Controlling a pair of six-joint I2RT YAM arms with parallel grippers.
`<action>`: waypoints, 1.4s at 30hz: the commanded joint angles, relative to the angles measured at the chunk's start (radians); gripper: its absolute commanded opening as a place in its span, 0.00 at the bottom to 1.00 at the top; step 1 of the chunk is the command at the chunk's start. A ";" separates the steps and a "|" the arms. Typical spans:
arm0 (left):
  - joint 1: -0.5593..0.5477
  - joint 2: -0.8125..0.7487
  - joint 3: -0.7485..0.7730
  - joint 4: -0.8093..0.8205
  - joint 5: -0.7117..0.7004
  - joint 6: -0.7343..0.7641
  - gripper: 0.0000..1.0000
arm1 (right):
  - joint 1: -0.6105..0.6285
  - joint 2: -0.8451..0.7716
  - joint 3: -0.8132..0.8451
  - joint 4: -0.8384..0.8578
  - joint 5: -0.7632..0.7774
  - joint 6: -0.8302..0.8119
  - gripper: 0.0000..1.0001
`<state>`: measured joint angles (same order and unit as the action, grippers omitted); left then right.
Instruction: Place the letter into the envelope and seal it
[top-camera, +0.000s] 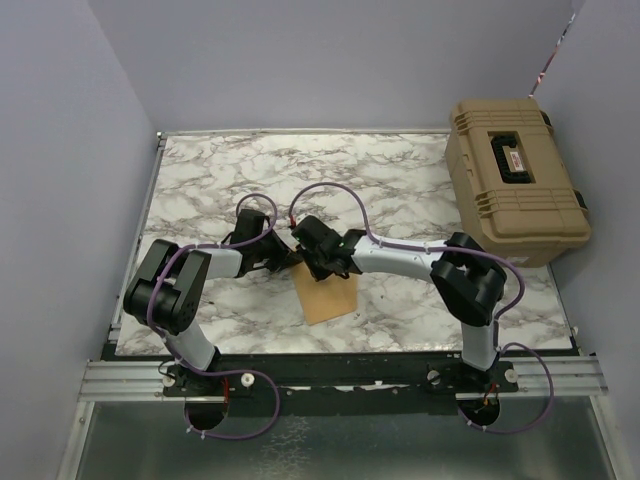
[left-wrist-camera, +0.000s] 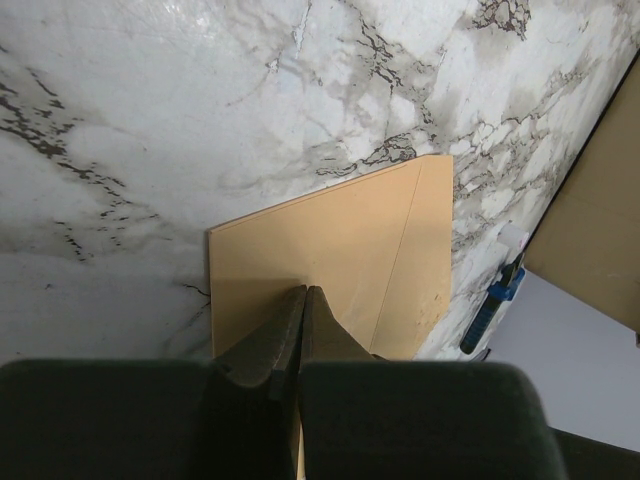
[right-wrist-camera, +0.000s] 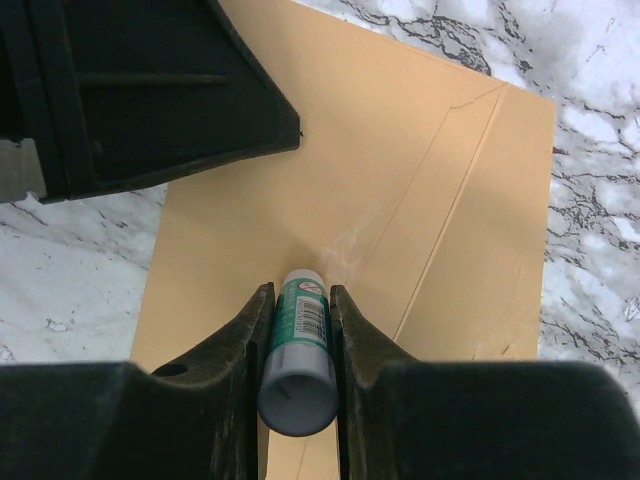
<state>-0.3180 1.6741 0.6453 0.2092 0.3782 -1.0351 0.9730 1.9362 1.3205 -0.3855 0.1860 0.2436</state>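
Marble tabletop meets lilac walls; left end effector closed, right end effector grips glue stick.

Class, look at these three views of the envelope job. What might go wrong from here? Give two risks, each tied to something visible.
1. The glue stick, clamped in the right gripper, has its tip on the envelope; a sideways stroke might drag or crease the paper, since the shut left gripper meets it at one spot only.
2. The stick is held by its round sides, so pressing down may tilt it.
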 joint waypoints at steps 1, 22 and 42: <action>0.007 0.072 -0.036 -0.130 -0.136 0.061 0.00 | -0.013 0.033 -0.013 -0.063 0.033 0.014 0.01; 0.007 0.086 -0.024 -0.130 -0.135 0.061 0.00 | -0.015 -0.052 -0.058 -0.078 -0.067 0.054 0.00; 0.007 0.092 -0.026 -0.129 -0.132 0.070 0.00 | -0.048 0.010 0.001 -0.046 -0.091 0.007 0.01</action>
<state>-0.3153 1.6966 0.6594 0.2287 0.3893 -1.0306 0.9249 1.9526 1.3605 -0.4473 0.1741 0.2829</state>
